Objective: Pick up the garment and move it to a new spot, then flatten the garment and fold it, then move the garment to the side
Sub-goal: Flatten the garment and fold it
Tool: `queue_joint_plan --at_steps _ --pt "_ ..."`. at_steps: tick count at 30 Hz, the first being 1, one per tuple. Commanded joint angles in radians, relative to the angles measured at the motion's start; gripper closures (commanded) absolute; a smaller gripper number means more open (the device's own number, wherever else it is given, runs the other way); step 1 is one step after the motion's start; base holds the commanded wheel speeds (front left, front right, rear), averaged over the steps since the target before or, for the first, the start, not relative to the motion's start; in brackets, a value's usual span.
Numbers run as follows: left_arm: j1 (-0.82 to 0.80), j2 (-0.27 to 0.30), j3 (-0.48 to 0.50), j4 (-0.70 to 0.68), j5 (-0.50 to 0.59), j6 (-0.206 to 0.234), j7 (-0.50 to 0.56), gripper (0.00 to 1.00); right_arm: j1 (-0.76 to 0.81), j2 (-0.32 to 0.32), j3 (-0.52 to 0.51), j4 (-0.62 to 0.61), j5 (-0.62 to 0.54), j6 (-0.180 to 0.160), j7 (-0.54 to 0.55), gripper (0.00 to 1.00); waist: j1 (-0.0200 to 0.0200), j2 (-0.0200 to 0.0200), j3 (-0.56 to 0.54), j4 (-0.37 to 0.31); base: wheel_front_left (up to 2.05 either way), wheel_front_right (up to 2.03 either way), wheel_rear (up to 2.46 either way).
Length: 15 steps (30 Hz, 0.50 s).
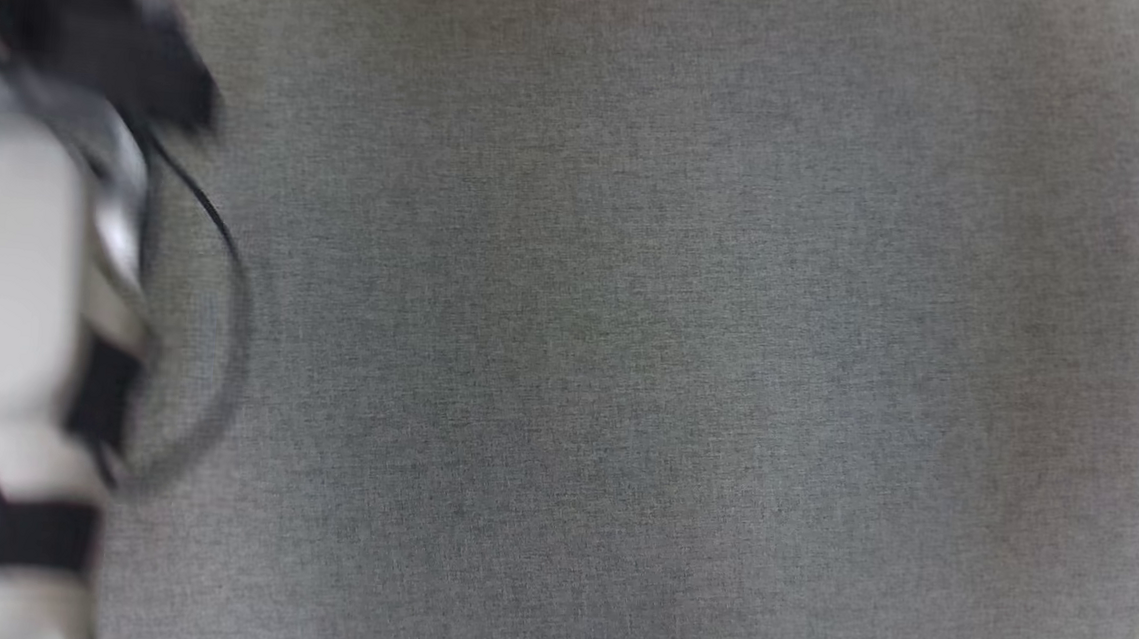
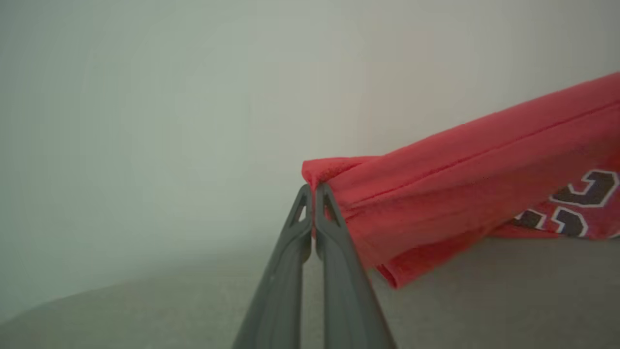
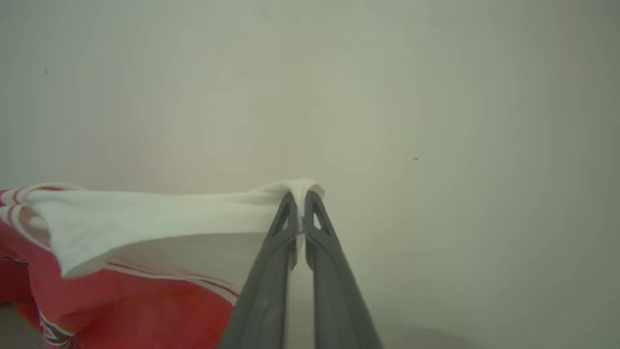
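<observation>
Grey woven cloth covers the tabletop (image 1: pixel 627 364) in the head view, with a blurred pale forearm (image 1: pixel 12 270) at its left. In the left wrist view, the left gripper (image 2: pixel 312 190), pressed together, pinches a red corner of the garment (image 2: pixel 460 184), held above the surface. In the right wrist view, the right gripper (image 3: pixel 301 198) pinches the garment's white edge (image 3: pixel 169 213). The jersey looks soft and light and will likely sag, so corners are the best hold.

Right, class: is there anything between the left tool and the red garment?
Nothing. In the left wrist view the left tool is shut on a folded red edge of the garment, so there is no gap between them.
</observation>
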Motion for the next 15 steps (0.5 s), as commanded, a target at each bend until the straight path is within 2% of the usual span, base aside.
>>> queue_joint_plan --at_steps 1,5,8,11,15 --pt "0.086 -0.021 0.017 -0.031 -0.016 0.004 -0.003 1.00 0.090 0.015 -0.026 -0.046 0.030 -0.003 0.000 1.00 -0.0003 -0.0004 -0.014 0.000 0.00 0.00 0.00" --pt "0.294 -0.077 0.049 -0.089 -0.040 0.000 -0.003 1.00 0.323 0.064 -0.042 -0.143 0.075 -0.003 0.000 1.00 -0.0003 -0.0004 -0.076 -0.009 0.00 0.00 0.00" --pt "0.493 -0.122 0.091 -0.116 -0.049 -0.003 -0.003 1.00 0.541 0.128 -0.043 -0.181 0.104 -0.003 0.000 1.00 -0.0003 -0.0004 -0.183 -0.024 0.00 0.00 0.00" --pt "0.629 -0.150 0.130 -0.136 -0.054 -0.001 -0.003 1.00 0.676 0.154 -0.030 -0.181 0.103 -0.003 0.000 1.00 -0.0003 -0.0004 -0.260 -0.040 0.00 0.00 0.00" --pt "0.782 -0.169 0.154 -0.127 -0.039 -0.021 -0.003 1.00 0.826 0.186 -0.033 -0.158 0.094 -0.003 -0.001 1.00 -0.0003 -0.0004 -0.354 -0.056 0.00 0.00 0.00"
